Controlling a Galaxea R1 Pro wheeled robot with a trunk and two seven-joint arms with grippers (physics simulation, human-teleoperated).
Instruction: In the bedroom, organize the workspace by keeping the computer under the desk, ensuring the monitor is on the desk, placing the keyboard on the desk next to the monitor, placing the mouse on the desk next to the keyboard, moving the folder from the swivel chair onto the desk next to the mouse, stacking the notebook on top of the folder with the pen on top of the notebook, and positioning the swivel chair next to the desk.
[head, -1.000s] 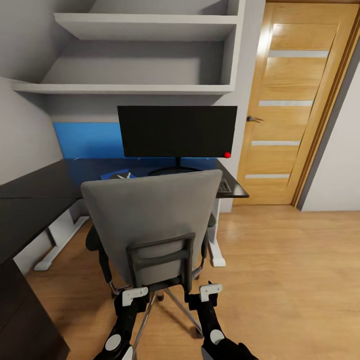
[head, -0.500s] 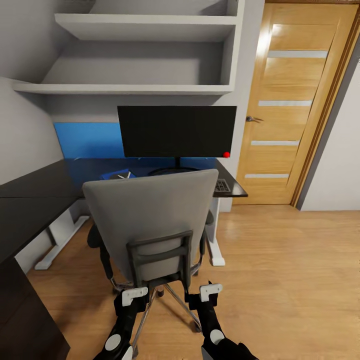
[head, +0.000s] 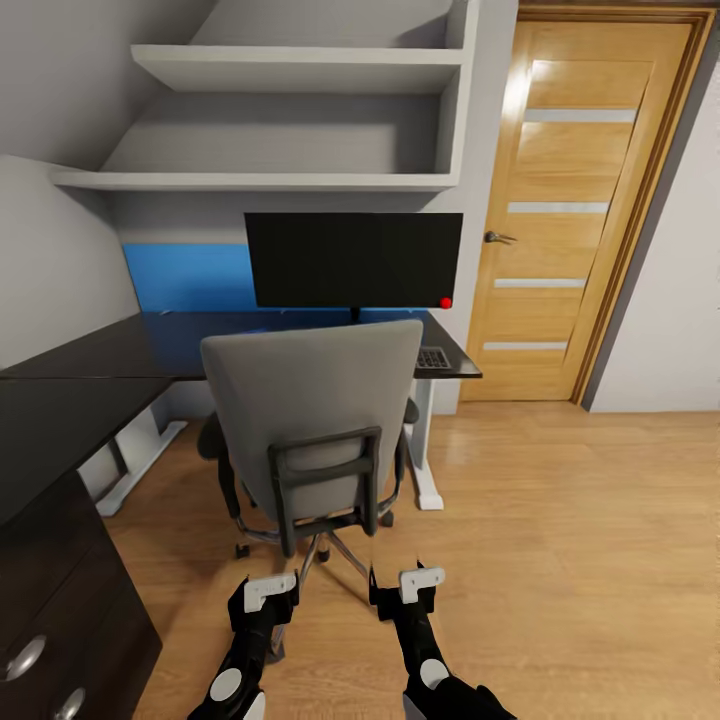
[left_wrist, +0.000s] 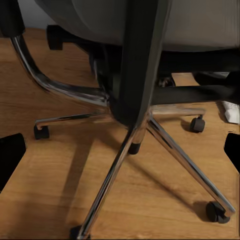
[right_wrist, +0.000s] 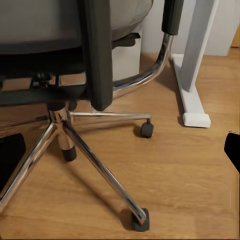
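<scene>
Behind the swivel chair (head: 312, 420), near edge of the head view: left gripper (head: 265, 597) and right gripper (head: 408, 587), low over the wood floor (head: 560, 540), both short of the chair's base, touching nothing. Holding nothing; how far either is open, cannot tell, fingertips barely show at the wrist views' edges.

Chair upright, grey back toward camera, black back frame facing the grippers, pushed close up to the desk (head: 90, 380). Silver five-star base and castors on the floor, seen close in left wrist view (left_wrist: 125, 150) and right wrist view (right_wrist: 85, 150).

Monitor (head: 353, 260) upright on the desk, far side, black front, red dot at its lower right corner, blue back panel (head: 185, 278) behind it to the left.

Keyboard (head: 433, 357) flat on the desk at the right end, mostly hidden behind the chair back.

White desk leg (head: 425, 450) standing just right of the chair; foot of it also in right wrist view (right_wrist: 192, 100).

Dark drawers with round silver knobs (head: 45, 640) near left. Grey-white shelves (head: 290, 120) above the monitor. Oak door (head: 560, 200) far right, closed.
</scene>
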